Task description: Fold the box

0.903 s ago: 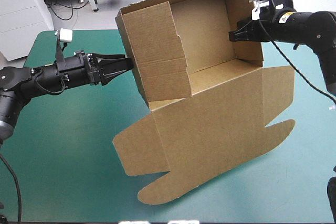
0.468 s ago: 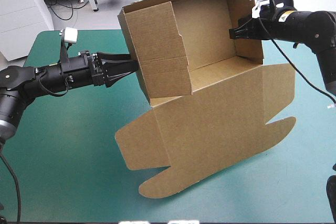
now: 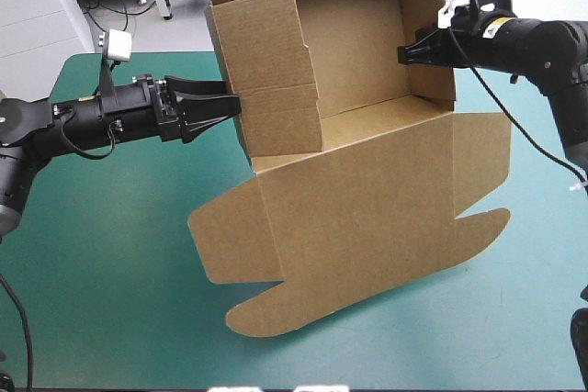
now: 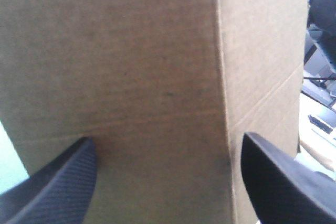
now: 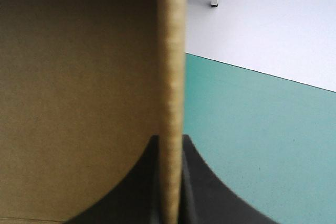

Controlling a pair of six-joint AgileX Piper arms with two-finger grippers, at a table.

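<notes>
Box wall between right fingers

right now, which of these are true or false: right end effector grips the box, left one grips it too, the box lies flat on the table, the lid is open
1. The right end effector is shut on the box, with a side wall's edge between its fingers. True.
2. The left end effector is also shut on the box. False: its fingers stand apart, with the box's outer wall right ahead of them.
3. The box lies flat on the table as an unfolded sheet. False: its walls are raised into a tray, held up and tilted.
4. The tray is open and the lid is spread out flat below it. True.
</notes>
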